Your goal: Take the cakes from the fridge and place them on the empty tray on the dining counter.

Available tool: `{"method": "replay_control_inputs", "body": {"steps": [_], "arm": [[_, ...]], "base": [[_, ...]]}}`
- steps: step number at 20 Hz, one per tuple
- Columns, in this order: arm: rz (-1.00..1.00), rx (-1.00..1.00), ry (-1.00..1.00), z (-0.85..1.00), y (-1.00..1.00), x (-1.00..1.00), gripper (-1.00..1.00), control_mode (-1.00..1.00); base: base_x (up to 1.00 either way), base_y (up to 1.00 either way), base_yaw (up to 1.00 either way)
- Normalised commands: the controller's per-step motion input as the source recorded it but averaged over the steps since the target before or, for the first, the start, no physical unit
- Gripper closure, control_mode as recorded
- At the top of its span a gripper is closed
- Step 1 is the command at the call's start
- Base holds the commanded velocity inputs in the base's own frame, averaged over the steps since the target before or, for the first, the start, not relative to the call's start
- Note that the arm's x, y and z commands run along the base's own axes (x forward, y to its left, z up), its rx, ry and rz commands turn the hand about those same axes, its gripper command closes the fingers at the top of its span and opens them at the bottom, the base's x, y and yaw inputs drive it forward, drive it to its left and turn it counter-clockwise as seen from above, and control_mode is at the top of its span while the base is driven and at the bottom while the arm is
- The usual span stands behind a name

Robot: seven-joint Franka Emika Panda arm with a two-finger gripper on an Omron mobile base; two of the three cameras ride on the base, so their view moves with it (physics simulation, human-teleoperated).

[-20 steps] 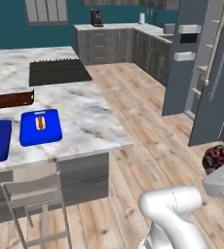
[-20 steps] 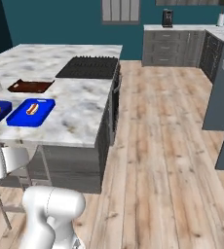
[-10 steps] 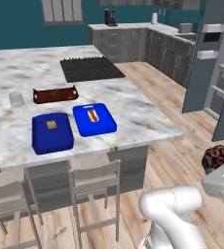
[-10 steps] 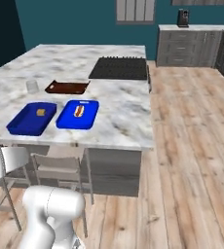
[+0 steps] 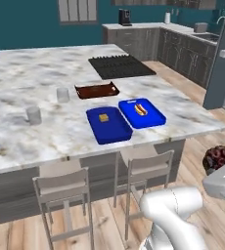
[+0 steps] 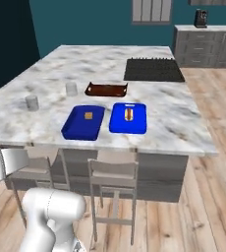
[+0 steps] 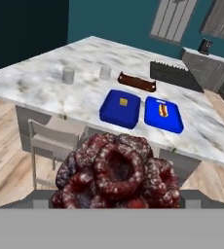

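Between the fingers of the hand sits the dark red-brown cake, held wide; lower it level onto the tray beside the yellow cake

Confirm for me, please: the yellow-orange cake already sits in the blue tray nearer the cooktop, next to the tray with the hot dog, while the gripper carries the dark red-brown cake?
Not quite. In the left base view the yellow-orange cake lies in the blue tray farther from the cooktop; the hot dog tray is the nearer one. The rest holds: the gripper carries the dark red-brown cake, as the hand view shows.
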Motion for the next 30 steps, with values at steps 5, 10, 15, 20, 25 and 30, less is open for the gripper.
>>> {"method": "replay_control_inputs", "body": {"steps": [5,10,15,20,25,30], "arm": [[0.0,0.0,0.0,0.0,0.0,0.0,1.0,1.0],[0.0,0.0,0.0,0.0,0.0,0.0,1.0,1.0],[0.0,0.0,0.0,0.0,0.0,0.0,1.0,1.0],[0.0,0.0,0.0,0.0,0.0,0.0,1.0,1.0],[0.0,0.0,0.0,0.0,0.0,0.0,1.0,1.0],[0.0,0.0,0.0,0.0,0.0,0.0,1.0,1.0]], "base": [[0.0,0.92,0.0],[0.0,0.1,0.0],[-0.04,-0.82,0.0],[-0.01,-0.64,0.0],[0.24,0.32,0.0],[0.36,0.73,0.0]]}}
